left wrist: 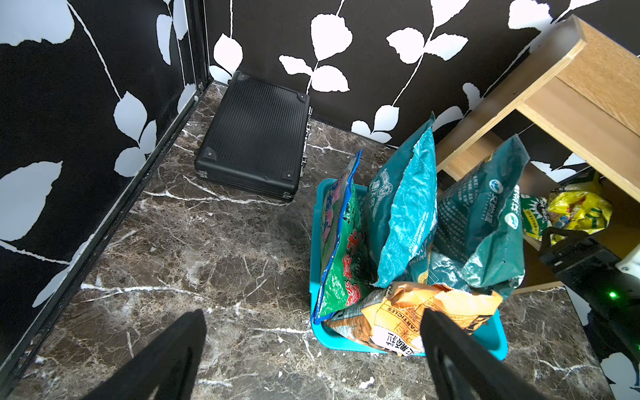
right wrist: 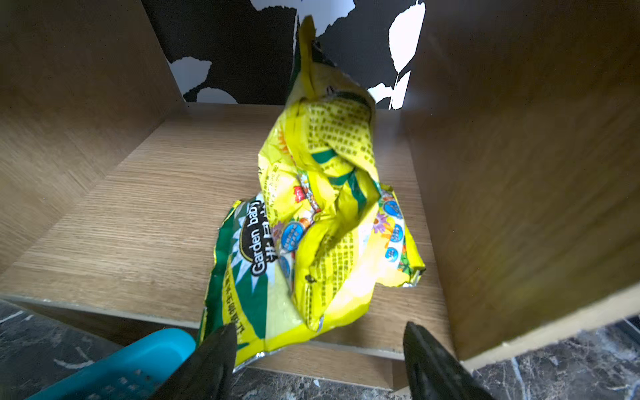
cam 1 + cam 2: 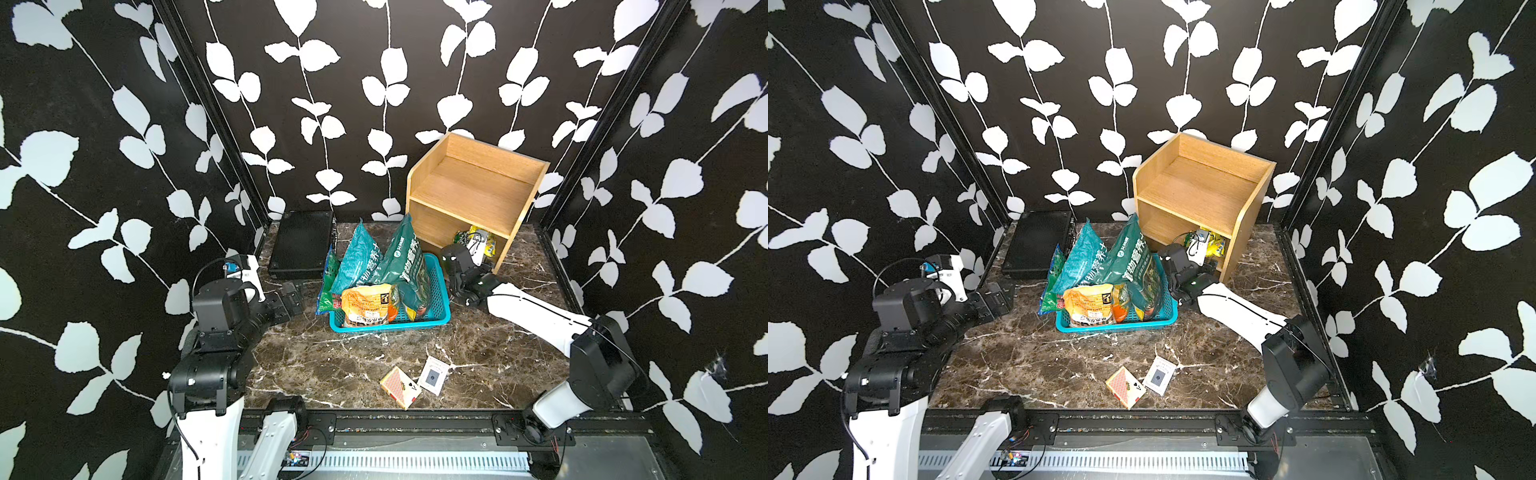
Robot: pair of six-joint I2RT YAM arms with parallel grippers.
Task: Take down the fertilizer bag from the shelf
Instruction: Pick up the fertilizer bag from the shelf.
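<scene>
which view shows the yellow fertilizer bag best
Right wrist view: the yellow fertilizer bag fills the frame, crumpled on the shelf's bottom board. Both top views show only a scrap behind the right arm; the left wrist view shows it small.

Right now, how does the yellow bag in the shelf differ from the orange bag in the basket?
The yellow bag lies crumpled on the lowest board of the shelf; the orange bag sits in the turquoise basket, among teal bags. The yellow bag carries green print; the orange bag has a white lower band. Both are creased printed pouches.
</scene>
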